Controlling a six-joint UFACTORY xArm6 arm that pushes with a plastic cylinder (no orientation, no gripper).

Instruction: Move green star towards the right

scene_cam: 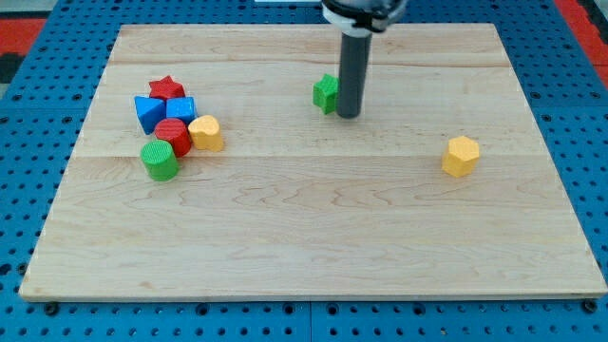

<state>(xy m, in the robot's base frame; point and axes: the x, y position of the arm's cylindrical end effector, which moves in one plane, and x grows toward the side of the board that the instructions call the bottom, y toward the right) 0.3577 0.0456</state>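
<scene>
The green star [326, 93] lies on the wooden board near the view's top centre, partly hidden by the rod. My tip [349, 116] stands on the board right against the star's right side, touching or nearly touching it. The dark rod rises from there to the view's top edge.
A cluster sits at the view's left: a red star [166, 88], a blue block [149, 112], a second blue block [182, 108], a red cylinder [174, 134], a yellow block [206, 133] and a green cylinder [160, 160]. A yellow hexagonal block [461, 156] lies at the right.
</scene>
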